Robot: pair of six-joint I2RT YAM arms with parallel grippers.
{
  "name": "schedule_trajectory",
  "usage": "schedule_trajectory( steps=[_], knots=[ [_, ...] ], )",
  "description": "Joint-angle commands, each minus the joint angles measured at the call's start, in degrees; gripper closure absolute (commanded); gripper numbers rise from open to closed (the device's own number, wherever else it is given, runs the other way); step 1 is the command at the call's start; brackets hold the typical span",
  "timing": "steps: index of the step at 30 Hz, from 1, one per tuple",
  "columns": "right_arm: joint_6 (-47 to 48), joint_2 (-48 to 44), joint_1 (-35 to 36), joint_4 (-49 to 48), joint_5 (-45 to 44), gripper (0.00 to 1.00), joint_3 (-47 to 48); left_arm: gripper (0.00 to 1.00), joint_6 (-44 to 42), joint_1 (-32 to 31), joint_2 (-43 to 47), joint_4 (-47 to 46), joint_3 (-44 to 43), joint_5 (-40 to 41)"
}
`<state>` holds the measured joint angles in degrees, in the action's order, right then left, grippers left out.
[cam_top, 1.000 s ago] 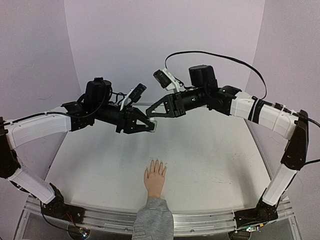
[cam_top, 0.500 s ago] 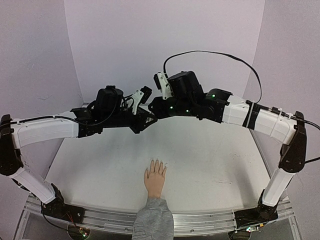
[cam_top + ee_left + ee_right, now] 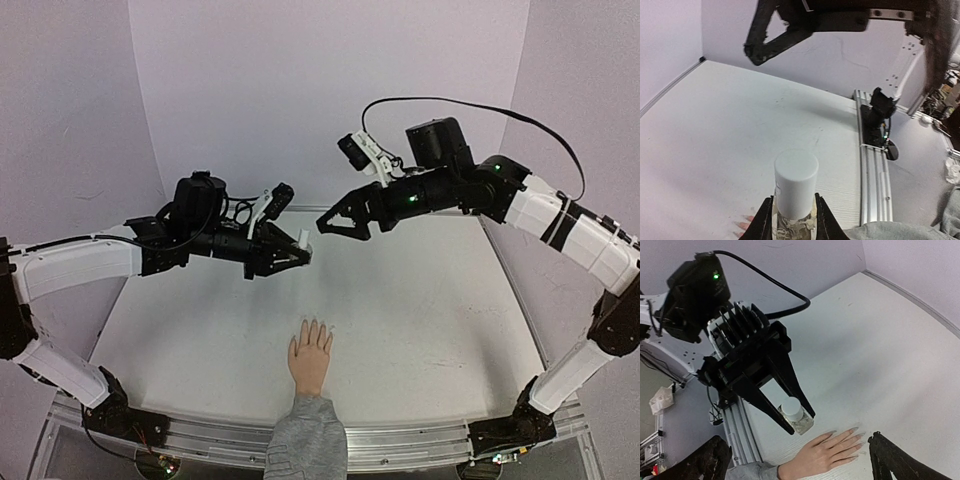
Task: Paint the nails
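Note:
A flesh-coloured hand (image 3: 310, 358) with a grey sleeve cuff (image 3: 308, 440) lies palm down at the table's near edge. Its pale nails (image 3: 314, 325) point away from the arms, and they also show in the right wrist view as nails (image 3: 856, 436). My left gripper (image 3: 300, 250) hangs above and behind the hand, shut on a small clear bottle (image 3: 796, 182) with a white cap. The same bottle (image 3: 794, 414) sits between the left gripper's black fingers (image 3: 771, 410) just above the hand (image 3: 822, 454). My right gripper (image 3: 334, 225) is open and empty, up and to the right of the bottle.
A ribbed aluminium rail (image 3: 410, 442) runs along the near table edge. The right arm's base (image 3: 880, 107) is bolted to the rail (image 3: 872, 165). Purple walls (image 3: 330, 90) close the back and sides. The white tabletop (image 3: 430, 300) spreads to the right of the hand.
My right gripper was shut at the bottle's cap; it has opened wide and drawn back up and to the right. The left gripper still holds the capped bottle in about the same place.

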<state>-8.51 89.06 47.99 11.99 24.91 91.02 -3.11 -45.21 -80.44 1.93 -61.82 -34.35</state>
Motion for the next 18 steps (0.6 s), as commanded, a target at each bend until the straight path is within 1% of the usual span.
schedule_trajectory(
  steps=[1, 2, 5, 8, 10, 13, 16, 18],
  knots=[
    [2.06, -1.03, -2.27, 0.44, 19.56, 0.02, 0.21, 1.00, -0.78, 0.21, 2.99, -2.90, -0.93, -15.23],
    [2.26, -0.74, -2.35, 0.49, 21.11, 0.02, 0.48, 1.00, -0.39, 0.21, 2.76, -2.90, -1.25, -16.57],
    [2.62, 0.91, -2.33, 0.43, 27.54, 0.09, 2.18, 1.00, 0.73, 0.21, 1.75, -2.90, -2.06, -19.04],
    [1.64, 3.21, -2.35, 0.49, 30.31, 0.14, 4.23, 1.00, 1.48, 0.21, 0.82, -2.91, -2.57, -19.94],
    [0.94, 4.70, -2.25, 0.85, 30.38, 0.18, 5.70, 1.00, 1.69, 0.17, 0.44, -2.82, -2.87, -19.89],
    [1.20, 6.28, -2.21, 2.36, 28.94, 0.27, 6.81, 1.00, 2.10, 0.21, 0.07, -2.77, -3.05, -19.60],
    [2.44, 7.82, -1.93, 5.59, 27.26, 0.29, 8.58, 1.00, 2.44, 0.24, -0.47, -2.56, -3.26, -19.44],
    [3.85, 9.22, -0.98, 8.08, 25.96, 0.33, 10.42, 1.00, 2.59, 0.30, -0.88, -2.40, -3.47, -19.33]
  ],
)
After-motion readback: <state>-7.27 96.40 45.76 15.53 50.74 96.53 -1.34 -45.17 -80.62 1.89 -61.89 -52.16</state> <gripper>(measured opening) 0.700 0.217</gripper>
